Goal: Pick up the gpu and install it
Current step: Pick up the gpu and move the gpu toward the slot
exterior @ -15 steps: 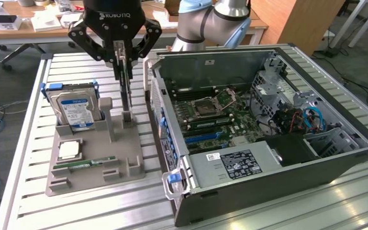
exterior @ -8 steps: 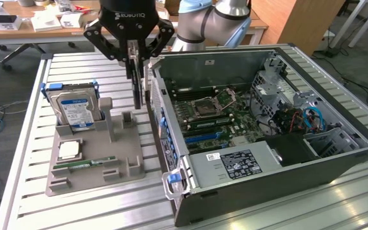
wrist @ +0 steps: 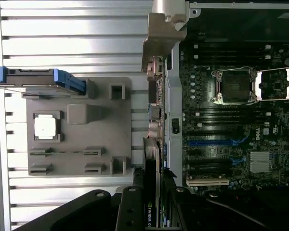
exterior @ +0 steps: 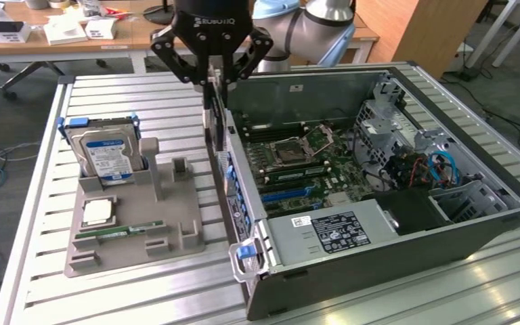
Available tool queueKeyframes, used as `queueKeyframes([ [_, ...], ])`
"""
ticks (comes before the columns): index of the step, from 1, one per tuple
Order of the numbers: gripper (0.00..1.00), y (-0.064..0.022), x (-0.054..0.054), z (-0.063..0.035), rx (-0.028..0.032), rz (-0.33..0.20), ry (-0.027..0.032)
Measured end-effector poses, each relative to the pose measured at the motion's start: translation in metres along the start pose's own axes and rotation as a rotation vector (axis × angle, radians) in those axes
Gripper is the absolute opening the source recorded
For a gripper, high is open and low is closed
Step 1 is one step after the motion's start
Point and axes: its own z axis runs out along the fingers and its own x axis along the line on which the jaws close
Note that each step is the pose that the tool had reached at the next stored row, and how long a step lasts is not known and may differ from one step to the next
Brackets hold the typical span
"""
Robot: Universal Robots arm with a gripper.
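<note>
The open computer case (exterior: 477,223) lies on its side on the slatted table (exterior: 25,203), its motherboard (exterior: 305,162) facing up. Beside it is the grey parts tray (exterior: 133,230), which holds a hard drive (exterior: 106,156). Pickup looks done, since the gripper (exterior: 211,80) is clamped at a moderate width on the gpu (exterior: 214,118) and holds it clear of the tray. Installation is not done. The card hangs in the air over the case wall nearest the tray, between tray and motherboard, and in the wrist view the blue expansion slots (wrist: 212,142) are bare. The gpu (wrist: 151,187) appears edge-on in both views as a thin dark strip, with its long axis roughly level, running along the case wall. Its faces seem parallel to that wall. I cannot tell which end carries the bracket.
</note>
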Motion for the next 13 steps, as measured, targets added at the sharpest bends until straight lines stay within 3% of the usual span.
queueKeyframes([
  [13, 0.26, 0.0026, -0.059, 0.0015, -0.0001, 0.000, 0.0000],
])
